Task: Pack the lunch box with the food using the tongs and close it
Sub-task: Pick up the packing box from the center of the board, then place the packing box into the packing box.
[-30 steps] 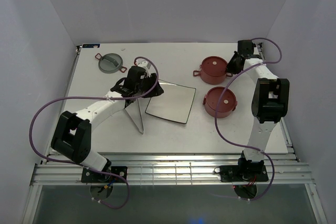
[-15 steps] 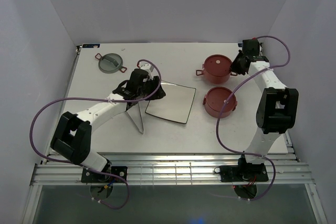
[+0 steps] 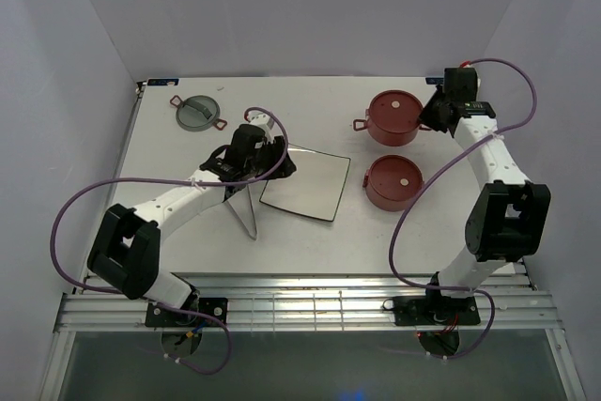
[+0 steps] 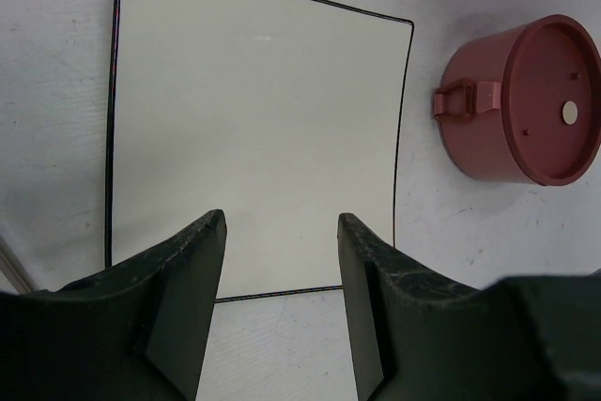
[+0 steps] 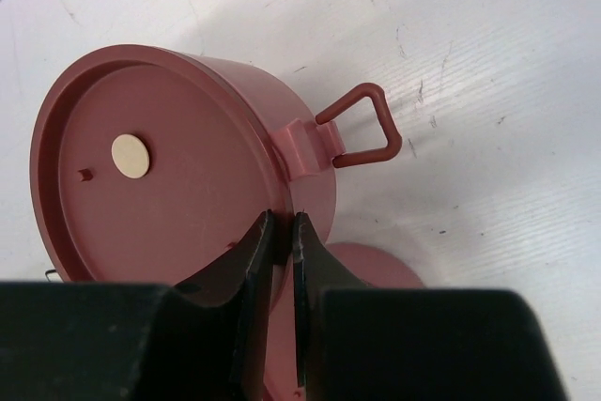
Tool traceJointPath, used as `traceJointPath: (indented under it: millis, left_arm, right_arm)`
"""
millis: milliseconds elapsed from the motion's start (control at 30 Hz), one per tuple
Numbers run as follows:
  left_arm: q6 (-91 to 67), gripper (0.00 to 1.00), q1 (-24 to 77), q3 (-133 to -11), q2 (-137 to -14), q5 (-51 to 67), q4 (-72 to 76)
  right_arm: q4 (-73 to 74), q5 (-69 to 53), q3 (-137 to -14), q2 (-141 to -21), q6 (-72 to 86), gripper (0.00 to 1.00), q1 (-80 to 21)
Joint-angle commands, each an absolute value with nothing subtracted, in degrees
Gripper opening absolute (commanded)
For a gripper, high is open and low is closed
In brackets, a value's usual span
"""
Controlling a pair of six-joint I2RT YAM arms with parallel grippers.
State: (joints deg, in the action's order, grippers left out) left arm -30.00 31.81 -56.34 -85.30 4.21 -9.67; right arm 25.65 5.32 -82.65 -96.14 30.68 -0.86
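Red bowl (image 5: 160, 185), right tool (image 5: 282, 224) pinching rim (seemingly)

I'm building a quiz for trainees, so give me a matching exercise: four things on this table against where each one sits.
1 grey-green round lid
2 silvery V-shaped metal tongs
3 far dusty-red round bowl
4 square off-white plate, black rim

A rim pinched by right gripper
B far-left corner
C partly under open left gripper
D just left of the plate

Pairs: 1-B, 2-D, 3-A, 4-C
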Motion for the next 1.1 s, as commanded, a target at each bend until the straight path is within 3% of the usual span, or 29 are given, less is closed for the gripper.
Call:
traceJointPath:
  millis: [0,333,533,1067]
  left_arm:
    - [-29.44,0.61,32.61,-55.20,-81.21,3.51,-7.82]
    - [-30.50,0.61,33.05,-55.81,-78.84,6.33,-7.56]
    - [-31.20,0.62,33.92,-54.49,-74.80,7.03,-7.47]
    - [-31.64,0.62,35.16,-52.56,-72.33,7.38,-7.65]
  right_arm:
    - [23.29,5.10,-82.44,-89.30,31.73,0.08,-0.70]
    - [27.94,6.85,-72.43,-74.90,34.80,0.08,-1.14]
    - [26.99,8.35,-60.31,-63.92,37.52,0.08,-2.02]
    - [22.24,12.57,-47.81,-57.39,43.33,0.08,-4.92]
